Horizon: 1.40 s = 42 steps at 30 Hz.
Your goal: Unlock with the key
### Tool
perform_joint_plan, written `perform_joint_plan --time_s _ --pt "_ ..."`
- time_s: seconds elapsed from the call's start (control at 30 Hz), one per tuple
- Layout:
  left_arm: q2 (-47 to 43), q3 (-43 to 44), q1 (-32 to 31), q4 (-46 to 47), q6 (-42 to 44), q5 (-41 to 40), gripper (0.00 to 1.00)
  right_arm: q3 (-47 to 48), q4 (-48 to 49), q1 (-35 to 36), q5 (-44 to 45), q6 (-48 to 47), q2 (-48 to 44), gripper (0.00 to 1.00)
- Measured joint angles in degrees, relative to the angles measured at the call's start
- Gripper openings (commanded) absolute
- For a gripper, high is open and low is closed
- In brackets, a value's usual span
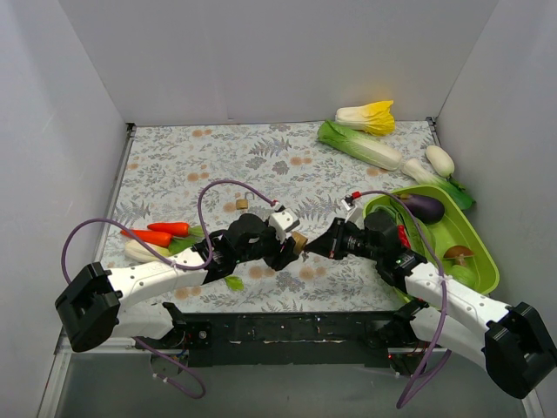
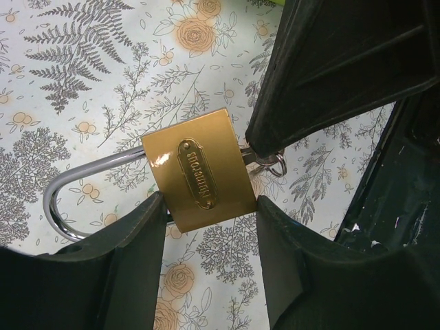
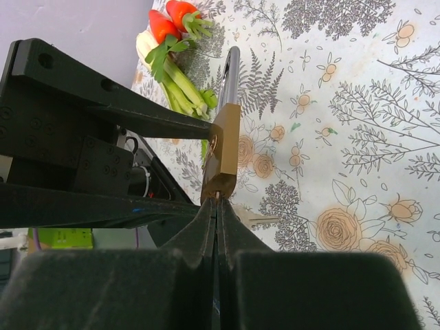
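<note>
The brass padlock [image 2: 199, 172] with a silver shackle [image 2: 69, 199] is held well above the floral cloth. My left gripper [image 2: 208, 199] is shut on the padlock's body, one finger on each side edge. My right gripper [image 3: 217, 203] is shut on the key [image 3: 218, 194], whose blade is at the keyhole end of the padlock [image 3: 223, 155]; the blade is almost wholly hidden. The key ring [image 2: 276, 165] peeks out under the right fingers, and a second key [image 3: 265, 221] hangs beside them. From above, both grippers meet at the padlock [image 1: 298, 241] near the table's front middle.
A smaller brass padlock [image 1: 241, 204] lies behind the grippers. Carrots [image 1: 161, 233] and a pale-stalked leafy vegetable lie at the left. A green tray [image 1: 474, 252] with an eggplant [image 1: 422, 207] and a mushroom [image 1: 459, 254] is at the right. Cabbages [image 1: 359, 144] lie at the back right.
</note>
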Motion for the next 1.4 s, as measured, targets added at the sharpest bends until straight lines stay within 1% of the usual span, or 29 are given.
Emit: perform_joint_plan --time_s 0.3,0.43,0.57,0.9,1.1,1.4 --pt "-1.9 0.0 0.0 -0.1 2.6 -1.1 0.0 -1.6 3.9 -0.9 -0.9 6.5 -0.3 0.01" --pt "-2.5 0.0 0.0 0.0 3.7 -1.5 0.0 -3.5 7.7 -1.0 -0.7 11.7 -0.7 0.01" --pt "-2.5 0.0 -0.4 0.3 4.5 -2.3 0.0 -4.4 9.0 -1.2 -0.1 15.8 -0.8 0.01" --pt "-3.7 -0.9 -2.2 3.4 7.1 -6.1 0.0 -6.3 13.1 -1.3 2.1 25.2 -1.9 0.01" --pt "-3.8 -1.5 -3.7 6.6 9.1 -10.3 0.0 -6.6 14.4 -1.6 3.7 29.2 -2.3 0.01" --pt "-3.9 -2.8 -5.1 11.0 11.2 -13.7 0.0 -7.2 15.3 -1.6 5.4 33.6 -3.5 0.01"
